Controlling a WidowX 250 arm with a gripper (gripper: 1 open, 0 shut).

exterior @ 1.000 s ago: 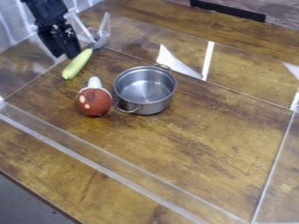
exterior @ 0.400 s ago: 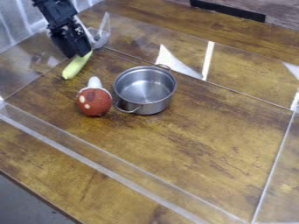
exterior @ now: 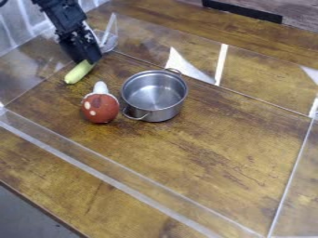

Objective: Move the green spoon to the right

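Black end effector [exterior: 81,54] sits at the upper left of the view, angled steeply downward, its jaws spread apart and grasping nothing. Its fingers stand over the upper end of the green spoon [exterior: 80,72], covering that end from the camera; whether they touch the spoon cannot be told from this view. The dark arm [exterior: 56,14] rises from the end effector toward the top left corner of the picture.

Green spoon: a slim pale yellow-green piece lying flat on the bench, its visible lower end pointing down and to the left. It rests near the left wall of the enclosure.

Just below and to the right of the spoon lies a round red-and-white toy [exterior: 100,107], red body toward the camera, pale part toward the spoon. The two are near each other but apart.

To the right of the toy, just beside it, stands a steel pot [exterior: 154,95], upright, mouth open, with a silver handle at its upper right.

All of these rest on a dark wooden bench [exterior: 211,158] enclosed by low clear plastic walls [exterior: 149,191]. The right half of the bench surface shows only wood grain and reflections.
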